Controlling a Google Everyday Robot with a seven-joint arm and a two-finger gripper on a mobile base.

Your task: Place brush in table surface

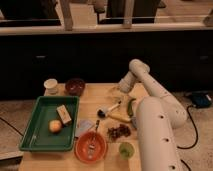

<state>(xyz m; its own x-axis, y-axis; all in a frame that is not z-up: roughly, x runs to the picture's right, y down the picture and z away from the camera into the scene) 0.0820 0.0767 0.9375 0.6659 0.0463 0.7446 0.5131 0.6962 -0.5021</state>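
On table surface [95, 100]: brush [109, 108] lying flat, mid-table.
Gripper [116, 90] at its 1 o'clock, finger state indeterminable. Green tray [33, 131] at 8 o'clock, orange bowl [91, 146] at 6; arm crowds right edge.

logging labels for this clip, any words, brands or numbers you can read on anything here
None can be read.
The green tray, orange bowl, white cup, dark bowl and tan block show no visible print.
The brush on the table surface shows no marking.
The white arm and gripper, at the table's far edge, show no legible lettering.
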